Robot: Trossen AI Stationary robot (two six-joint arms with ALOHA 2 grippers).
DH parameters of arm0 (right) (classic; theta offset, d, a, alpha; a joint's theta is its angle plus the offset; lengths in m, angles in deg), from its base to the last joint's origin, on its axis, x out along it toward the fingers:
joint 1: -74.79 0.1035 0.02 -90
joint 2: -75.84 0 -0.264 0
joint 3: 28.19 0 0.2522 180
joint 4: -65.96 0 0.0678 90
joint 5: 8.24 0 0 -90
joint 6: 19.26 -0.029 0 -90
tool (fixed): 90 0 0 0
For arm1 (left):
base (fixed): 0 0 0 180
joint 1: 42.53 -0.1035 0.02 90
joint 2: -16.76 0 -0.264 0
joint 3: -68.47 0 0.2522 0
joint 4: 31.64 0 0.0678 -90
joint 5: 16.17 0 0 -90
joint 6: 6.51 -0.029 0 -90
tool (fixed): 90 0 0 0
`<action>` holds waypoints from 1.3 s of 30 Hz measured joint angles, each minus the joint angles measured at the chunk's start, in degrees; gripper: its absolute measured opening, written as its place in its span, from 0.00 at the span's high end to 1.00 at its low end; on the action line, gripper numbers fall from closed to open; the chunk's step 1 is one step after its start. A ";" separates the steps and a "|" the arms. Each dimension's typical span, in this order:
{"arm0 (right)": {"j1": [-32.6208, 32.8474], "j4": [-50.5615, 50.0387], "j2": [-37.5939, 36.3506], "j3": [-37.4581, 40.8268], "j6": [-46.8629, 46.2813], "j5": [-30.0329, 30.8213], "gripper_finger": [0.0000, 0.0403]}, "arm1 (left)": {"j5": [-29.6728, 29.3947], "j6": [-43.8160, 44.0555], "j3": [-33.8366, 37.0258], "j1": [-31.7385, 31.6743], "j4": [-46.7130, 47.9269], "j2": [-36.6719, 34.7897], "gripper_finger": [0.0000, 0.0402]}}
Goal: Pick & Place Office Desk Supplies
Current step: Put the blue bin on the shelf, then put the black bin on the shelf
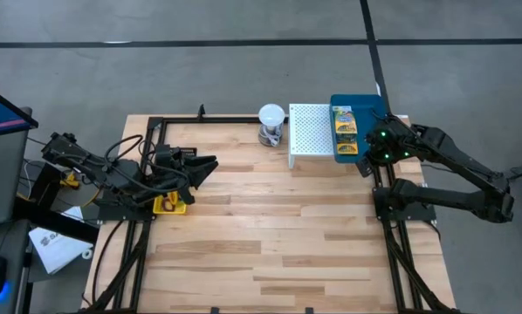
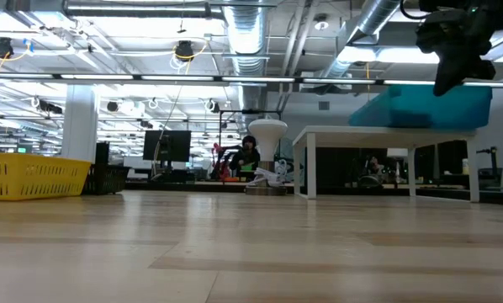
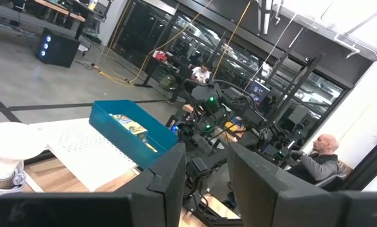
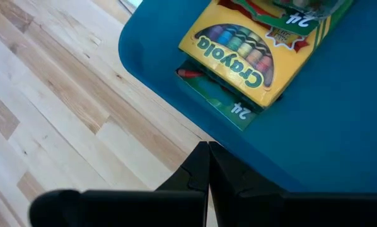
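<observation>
Crayon boxes [image 4: 242, 47] lie in blue tray [image 1: 370, 106] | right gripper [image 4: 208, 165] clenched on tray's rim | left gripper [image 3: 204, 173] parted, empty, far from tray | next: fetch another supply.

Grey concrete floor [image 1: 243, 70] with dark seams around the wooden table [image 1: 270, 235]. Open ceiling with silver ducts [image 2: 251, 34], strip lights, glass partitions [image 3: 144, 38], people at desks.
</observation>
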 joint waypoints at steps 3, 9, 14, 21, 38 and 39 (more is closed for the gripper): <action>0.00 0.00 0.00 0.00 0.00 -0.02 1.00 | 0.00 0.00 0.00 0.00 0.00 0.00 0.72; 0.00 0.53 0.00 0.00 0.00 -0.31 1.00 | 0.02 0.00 0.00 0.00 0.00 0.00 0.72; 0.00 1.70 0.00 0.00 -0.23 -0.39 1.00 | 0.04 0.00 0.00 0.02 0.00 0.00 0.72; 0.00 2.21 0.00 0.00 -0.42 -0.39 1.00 | 0.27 0.02 0.00 0.02 0.00 0.00 0.72; 3.72 2.46 -1.36 -0.02 -3.90 -4.21 1.00 | 0.35 0.02 0.00 0.09 -0.01 0.00 0.72; 4.60 2.47 -1.88 -0.02 -4.74 -4.25 1.00 | 0.49 0.04 0.00 0.09 0.00 0.00 0.72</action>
